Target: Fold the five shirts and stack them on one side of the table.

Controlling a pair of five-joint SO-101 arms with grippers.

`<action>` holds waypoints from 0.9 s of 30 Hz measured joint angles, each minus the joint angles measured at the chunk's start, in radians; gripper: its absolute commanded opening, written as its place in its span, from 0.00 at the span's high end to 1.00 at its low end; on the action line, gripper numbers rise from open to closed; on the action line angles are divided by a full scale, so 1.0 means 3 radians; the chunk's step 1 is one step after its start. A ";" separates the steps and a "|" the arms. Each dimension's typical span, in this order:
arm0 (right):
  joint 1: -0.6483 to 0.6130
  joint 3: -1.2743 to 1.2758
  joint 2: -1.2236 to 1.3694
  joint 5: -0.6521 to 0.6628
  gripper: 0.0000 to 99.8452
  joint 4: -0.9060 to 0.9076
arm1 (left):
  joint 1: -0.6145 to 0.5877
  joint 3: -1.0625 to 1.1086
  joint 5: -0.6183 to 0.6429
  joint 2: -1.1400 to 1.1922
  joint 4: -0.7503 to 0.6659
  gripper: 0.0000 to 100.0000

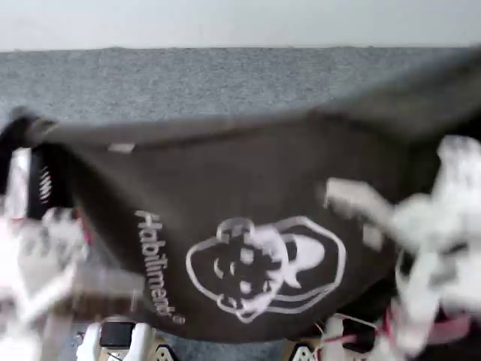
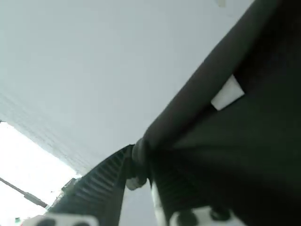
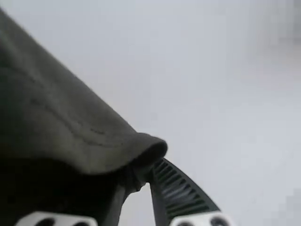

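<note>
High view had one dark shirt [image 1: 248, 195] hanging spread in the air above the grey table [image 1: 188, 83], stretched between two arms. On the left, the left fingers [image 2: 103, 179] were clamped on the shirt's upper edge, close to its one white tag [image 2: 227, 92]. Across the middle the cloth hung fairly flat, a single white print facing the camera. On the right, the right fingers [image 3: 178, 188] were pinched shut on the far end of that same edge. Holding both ends high and apart likely served to pull the cloth smooth, ready for laying down and folding. The count came to one shirt, two arms, one tag.
</note>
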 measured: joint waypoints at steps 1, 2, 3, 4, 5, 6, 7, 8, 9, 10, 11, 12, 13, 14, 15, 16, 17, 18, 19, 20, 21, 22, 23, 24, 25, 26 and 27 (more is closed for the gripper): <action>-0.0066 0.0051 0.0107 0.0072 0.99 0.0118 | 0.0000 0.0143 0.0000 0.0056 0.0000 0.99; -0.0133 0.0133 0.0210 0.0138 0.99 0.0225 | 0.0005 0.0281 0.0000 0.0133 0.0000 0.99; -0.0210 0.0220 0.0322 0.0189 0.99 0.0297 | 0.0005 0.0404 0.0000 0.0220 -0.0041 0.99; -0.0281 0.0332 0.0435 0.0225 0.99 0.0332 | 0.0005 0.0537 0.0000 0.0317 -0.0102 0.99; -0.0343 0.0460 0.0506 0.0240 0.99 0.0332 | 0.0005 0.0660 0.0000 0.0425 -0.0189 0.99; -0.0399 0.0604 0.0573 0.0256 0.99 0.0332 | 0.0005 0.0783 0.0000 0.0547 -0.0297 0.99; -0.0445 0.0742 0.0629 0.0266 0.99 0.0302 | 0.0005 0.0905 0.0000 0.0655 -0.0430 0.99; -0.0486 0.0885 0.0685 0.0266 0.99 0.0230 | 0.0005 0.1028 -0.0005 0.0777 -0.0568 0.99; -0.0527 0.1023 0.0752 0.0266 0.99 0.0133 | 0.0005 0.1135 -0.0005 0.0905 -0.0721 0.99; -0.0568 0.1166 0.0818 0.0266 0.99 0.0010 | 0.0005 0.1222 -0.0005 0.1033 -0.0869 0.99; -0.0598 0.1299 0.0895 0.0266 0.99 -0.0138 | 0.0005 0.1304 -0.0005 0.1176 -0.1043 0.99; -0.0629 0.1422 0.0982 0.0266 0.99 -0.0307 | 0.0005 0.1376 -0.0005 0.1330 -0.1212 0.99; -0.0655 0.1529 0.1074 0.0266 0.99 -0.0486 | 0.0005 0.1412 -0.0005 0.1488 -0.1391 0.99; -0.0680 0.1621 0.1176 0.0266 0.99 -0.0680 | 0.0005 0.1427 -0.0005 0.1657 -0.1565 0.99; -0.0696 0.1683 0.1304 0.0266 0.99 -0.0880 | 0.0005 0.1427 -0.0005 0.1831 -0.1734 0.99; -0.0706 0.1708 0.1432 0.0266 0.99 -0.1069 | -0.0010 0.1427 0.0005 0.1995 -0.1897 0.99; -0.0716 0.1718 0.1575 0.0266 0.99 -0.1279 | -0.0031 0.1427 -0.0010 0.2174 -0.2056 0.99; -0.0716 0.1724 0.1724 0.0266 0.99 -0.1478 | -0.0056 0.1422 -0.0056 0.2342 -0.2199 0.99; -0.0716 0.1724 0.1877 0.0266 0.99 -0.1683 | -0.0082 0.1406 -0.0097 0.2521 -0.2337 0.99; -0.0716 0.1724 0.2036 0.0276 0.99 -0.1903 | -0.0102 0.1371 -0.0148 0.2706 -0.2465 0.99; -0.0716 0.1724 0.2184 0.0276 0.99 -0.2133 | -0.0118 0.1320 -0.0189 0.2869 -0.2588 0.99; -0.0716 0.1724 0.2342 0.0276 0.99 -0.2358 | -0.0138 0.1258 -0.0230 0.3038 -0.2706 0.99; -0.0716 0.1724 0.2481 0.0276 0.99 -0.2552 | -0.0153 0.1161 -0.0266 0.3197 -0.2798 0.99; -0.0716 0.1693 0.2624 0.0276 0.99 -0.2716 | -0.0164 0.1059 -0.0297 0.3345 -0.2844 0.99; -0.0716 0.1637 0.2767 0.0276 0.99 -0.2828 | -0.0174 0.0951 -0.0332 0.3483 -0.2874 0.99; -0.0716 0.1545 0.2895 0.0276 0.99 -0.2900 | -0.0174 0.0844 -0.0373 0.3616 -0.2890 0.99; -0.0716 0.1437 0.3002 0.0276 0.99 -0.2936 | -0.0179 0.0736 -0.0409 0.3734 -0.2905 0.99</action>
